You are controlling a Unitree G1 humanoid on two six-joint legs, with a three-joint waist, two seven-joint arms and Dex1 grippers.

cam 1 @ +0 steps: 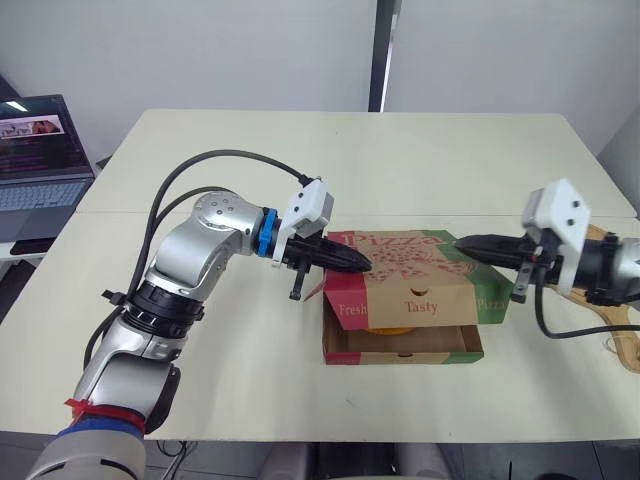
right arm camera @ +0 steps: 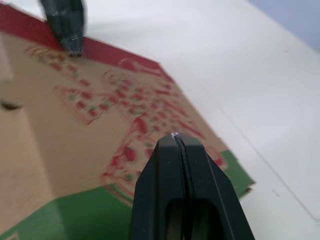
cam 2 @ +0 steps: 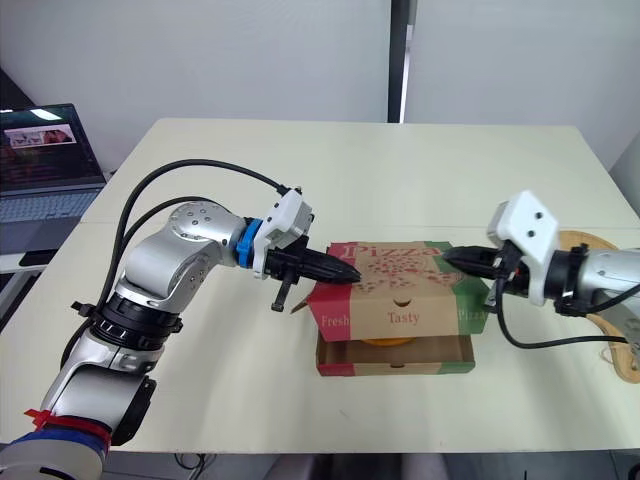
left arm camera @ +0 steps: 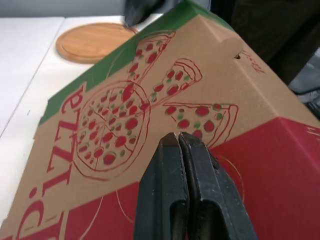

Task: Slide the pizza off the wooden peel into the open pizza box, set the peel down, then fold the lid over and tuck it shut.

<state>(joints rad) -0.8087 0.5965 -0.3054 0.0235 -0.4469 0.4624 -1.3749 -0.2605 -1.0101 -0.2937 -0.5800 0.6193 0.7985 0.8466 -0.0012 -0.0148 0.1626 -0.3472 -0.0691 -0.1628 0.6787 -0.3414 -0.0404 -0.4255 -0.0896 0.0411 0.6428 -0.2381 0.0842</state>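
The pizza box (cam 1: 405,345) sits near the table's front edge with the pizza (cam 1: 385,329) inside, seen through the gap under the lid. Its printed lid (cam 1: 410,270) is folded most of the way down, front flap hanging. My left gripper (cam 1: 362,263) is shut, its tip resting on the lid's left side (left arm camera: 178,137). My right gripper (cam 1: 462,243) is shut too, its tip in the air above the lid's right side. The wooden peel (cam 1: 620,330) lies flat on the table at the right, partly behind my right arm.
A laptop (cam 1: 38,160) stands open on a side surface at the far left. Cables loop over both arms. The beige table (cam 1: 400,160) stretches bare behind the box.
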